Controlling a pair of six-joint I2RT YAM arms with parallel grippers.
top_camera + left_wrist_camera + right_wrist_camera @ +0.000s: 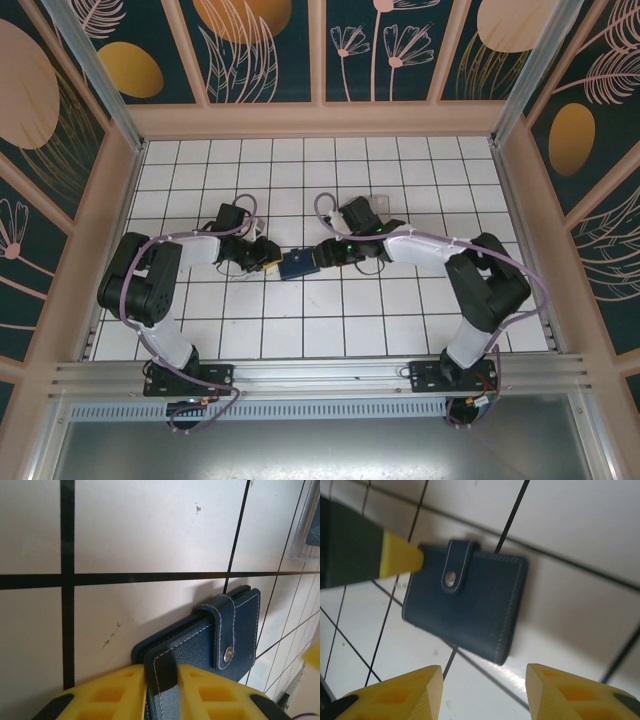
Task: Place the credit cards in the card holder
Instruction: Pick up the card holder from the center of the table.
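The card holder [297, 263] is a dark navy case with white stitching, folded closed with its clasp tab snapped, lying on the white tiles between the two arms. My left gripper [162, 690] is part open at the card holder [215, 645], its yellow fingers at the near edge. My right gripper [485, 690] stands open just short of the card holder [470, 605], with nothing between its fingers. In the right wrist view a yellow fingertip of the left gripper [395, 555] touches the holder's clasp side. A dark blue credit card shows in the clear rack.
A clear plastic rack [383, 207] stands behind the right arm's wrist, and its corner [310, 525] shows at the upper right of the left wrist view. White tiled floor [300, 330] lies around the holder, with patterned walls enclosing the area.
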